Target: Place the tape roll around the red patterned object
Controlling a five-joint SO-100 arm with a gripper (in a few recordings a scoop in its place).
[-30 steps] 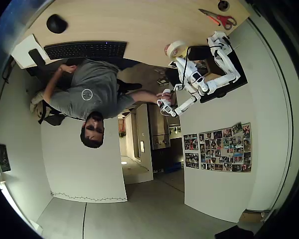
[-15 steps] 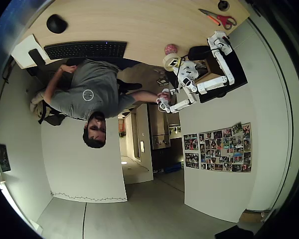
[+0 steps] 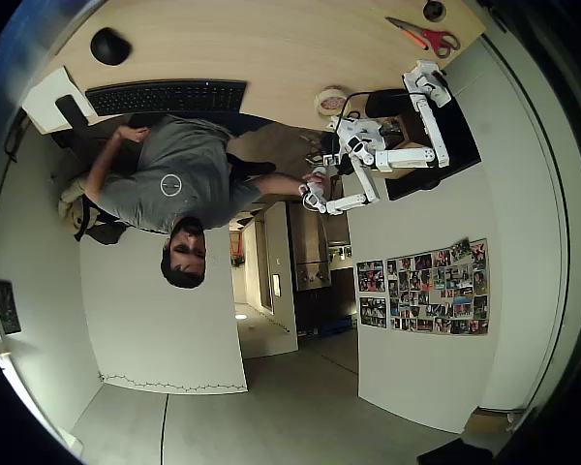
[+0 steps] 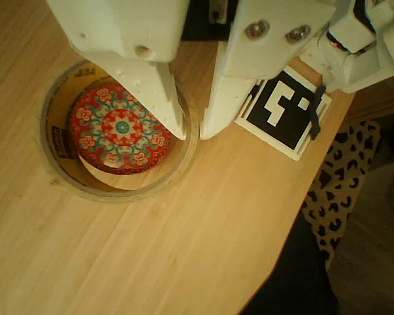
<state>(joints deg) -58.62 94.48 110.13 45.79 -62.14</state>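
In the wrist view the tape roll [image 4: 118, 134] lies flat on the wooden surface [image 4: 184, 262] at the upper left of the frame, ringed around the red patterned object [image 4: 120, 127], which sits inside its hole. The end effector [image 4: 194, 134] hangs just above the ring's right rim, its white fingers [image 4: 159, 98] astride it. A black-and-white marker card [image 4: 285, 111] lies at the upper right.

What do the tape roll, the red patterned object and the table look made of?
Tape roll: brown cardboard core inside, translucent glossy wound tape. Red patterned object: smooth printed surface; material unclear. Table: light wood grain, matte; possibly laminate.
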